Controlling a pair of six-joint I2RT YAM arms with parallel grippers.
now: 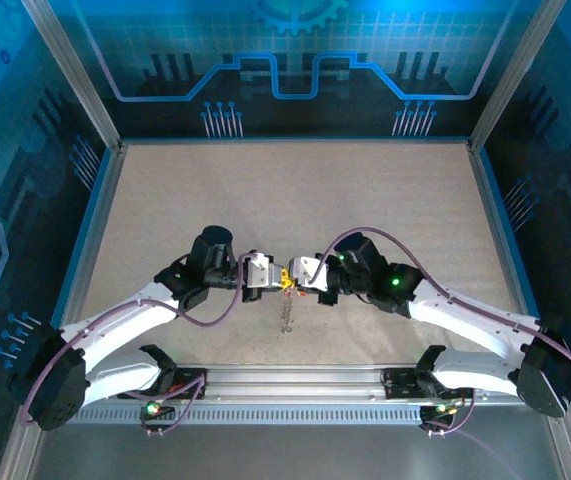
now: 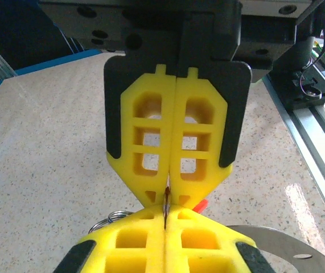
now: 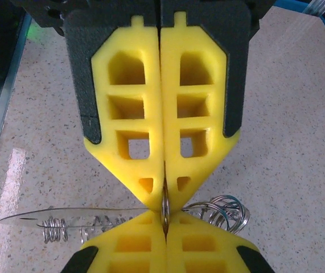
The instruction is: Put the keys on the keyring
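Note:
My left gripper (image 1: 277,277) and right gripper (image 1: 297,280) meet tip to tip over the middle of the table. Both are shut on the keyring (image 1: 285,312), a thin silvery loop seen edge-on in the seam between the yellow fingers (image 2: 166,200) (image 3: 164,203). In the left wrist view my left gripper (image 2: 166,213) is at the bottom, with the right gripper's fingers (image 2: 199,142) facing it from above. Silvery coils (image 3: 226,209) bulge out beside my right gripper (image 3: 164,215). One key's red head (image 2: 201,203) peeks from behind the right gripper's finger. The other key is hidden.
A flat silvery metal strip (image 3: 65,215) with a hole near its end (image 2: 287,243) hangs over the speckled tabletop (image 1: 295,190) under the grippers. The aluminium rail (image 1: 295,378) runs along the near edge. Blue-edged walls (image 1: 95,210) enclose the table.

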